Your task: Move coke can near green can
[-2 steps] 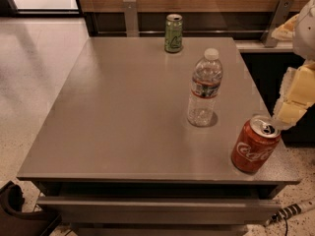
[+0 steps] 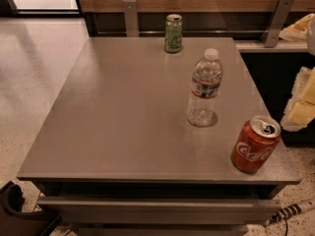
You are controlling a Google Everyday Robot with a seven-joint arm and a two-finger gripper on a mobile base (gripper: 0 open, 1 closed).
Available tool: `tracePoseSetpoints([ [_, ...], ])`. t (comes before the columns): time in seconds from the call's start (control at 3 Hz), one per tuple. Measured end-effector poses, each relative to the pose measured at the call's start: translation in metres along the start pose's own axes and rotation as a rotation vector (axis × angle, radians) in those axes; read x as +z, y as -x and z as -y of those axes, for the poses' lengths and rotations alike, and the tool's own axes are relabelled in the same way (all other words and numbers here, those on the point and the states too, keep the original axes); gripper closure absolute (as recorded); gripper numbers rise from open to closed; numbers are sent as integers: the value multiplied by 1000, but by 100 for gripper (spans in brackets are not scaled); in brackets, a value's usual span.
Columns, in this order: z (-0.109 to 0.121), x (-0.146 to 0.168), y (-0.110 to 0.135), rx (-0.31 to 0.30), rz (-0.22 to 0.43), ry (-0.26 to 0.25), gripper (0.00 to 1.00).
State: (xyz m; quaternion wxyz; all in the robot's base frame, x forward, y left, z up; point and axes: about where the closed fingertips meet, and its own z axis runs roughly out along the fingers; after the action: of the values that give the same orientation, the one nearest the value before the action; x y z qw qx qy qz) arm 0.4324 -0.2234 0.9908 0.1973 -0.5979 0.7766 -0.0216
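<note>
Coke can (image 2: 256, 145) is seen standing on the table (image 2: 118, 112), close to the front right corner; it is not held by anything. Green can (image 2: 173, 33) is seen upright at the far edge of the table, well apart from the coke can; a bottle (image 2: 204, 90) is stood between the 2 cans, nearer to the coke can. Gripper (image 2: 301, 107) is seen at the right edge of the view, off the side of the table, near the coke can but not touching it; it is spread open. Nothing of the task is judged to be done yet, since the 2 cans are far from each other; 3 steps are judged to be left: the coke can must be grabbed, carried past the bottle, and set down near the green can; the bottle could be knocked over on the way, so a path around it is likely needed.
</note>
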Motion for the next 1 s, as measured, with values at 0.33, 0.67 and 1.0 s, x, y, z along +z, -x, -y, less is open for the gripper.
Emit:
tracePoseSetpoints([
  [0.33, -3, -10, -33, 34, 137, 21, 0],
  [0.67, -11, -8, -58, 55, 298, 81, 0],
  [1.0, -24, 4, -60, 89, 566, 161, 0],
])
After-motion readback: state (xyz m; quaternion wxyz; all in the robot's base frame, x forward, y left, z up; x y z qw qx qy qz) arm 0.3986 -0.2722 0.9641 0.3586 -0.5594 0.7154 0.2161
